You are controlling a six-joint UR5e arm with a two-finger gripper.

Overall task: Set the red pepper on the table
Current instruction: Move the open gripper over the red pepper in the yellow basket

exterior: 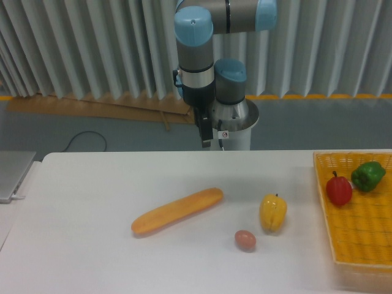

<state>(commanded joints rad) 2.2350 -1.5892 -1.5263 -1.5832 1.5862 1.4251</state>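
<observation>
Fingers of my gripper (205,136) hang at the far edge of the table (86,257), dark against my base, so I cannot tell whether they are spread or closed; they hold nothing. Nearest lie a long bread roll (177,211), a yellow pepper (272,212) and an egg (245,239). The red pepper (339,189) sits in the yellow basket (361,236), touching the green pepper (368,175), so I judge my reach there has not begun.
</observation>
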